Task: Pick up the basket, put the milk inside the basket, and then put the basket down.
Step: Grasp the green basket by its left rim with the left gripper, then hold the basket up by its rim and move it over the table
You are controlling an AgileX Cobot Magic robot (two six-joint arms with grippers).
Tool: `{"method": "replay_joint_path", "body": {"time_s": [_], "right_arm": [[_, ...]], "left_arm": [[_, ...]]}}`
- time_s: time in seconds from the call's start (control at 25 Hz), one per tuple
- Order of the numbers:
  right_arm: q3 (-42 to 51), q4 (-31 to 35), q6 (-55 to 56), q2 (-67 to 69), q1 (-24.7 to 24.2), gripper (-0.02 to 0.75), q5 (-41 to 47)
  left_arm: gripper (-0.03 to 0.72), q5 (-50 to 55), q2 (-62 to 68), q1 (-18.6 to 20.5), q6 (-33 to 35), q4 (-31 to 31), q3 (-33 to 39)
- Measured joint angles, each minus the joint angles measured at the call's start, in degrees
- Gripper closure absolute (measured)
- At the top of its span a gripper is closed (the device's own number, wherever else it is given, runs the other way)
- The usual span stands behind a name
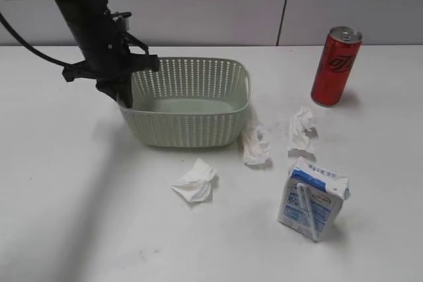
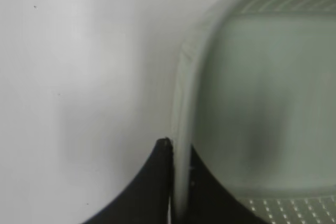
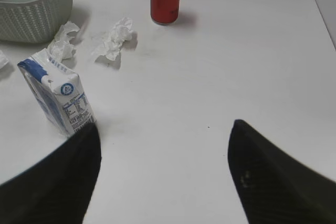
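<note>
now left claw [image 2: 174, 182] straddling basket [image 1: 188, 107] rim (left end), milk [image 1: 312, 201] apart

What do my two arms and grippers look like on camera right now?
Left arm: matte black, boxy wrist, with a black cable looping off its left side. Left gripper has black, tapering fingers. Right gripper shows only two broad, black, rounded fingers. No markings visible.

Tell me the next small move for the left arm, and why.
Probably a short straight lift. The left gripper is shut on the basket's left rim, one finger either side of the wall, and the basket looks to be sitting on the table. The milk stands apart, ungrasped, with the right gripper open beside it.
</note>
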Motion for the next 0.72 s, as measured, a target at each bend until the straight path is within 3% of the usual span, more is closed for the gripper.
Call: {"method": "replay_joint_path", "body": {"time_s": [0.32, 0.72], "right_arm": [[0.0, 0.0, 0.0, 0.0, 0.0, 0.147, 0.0], [-2.3, 0.2, -0.9, 0.0, 0.0, 0.147, 0.0]], "left_arm": [[0.689, 1.1, -10.6, 0.0, -2.2, -0.4, 2.2], [0.689, -11.4, -31.6, 0.0, -3.3, -0.1, 31.7]]}}
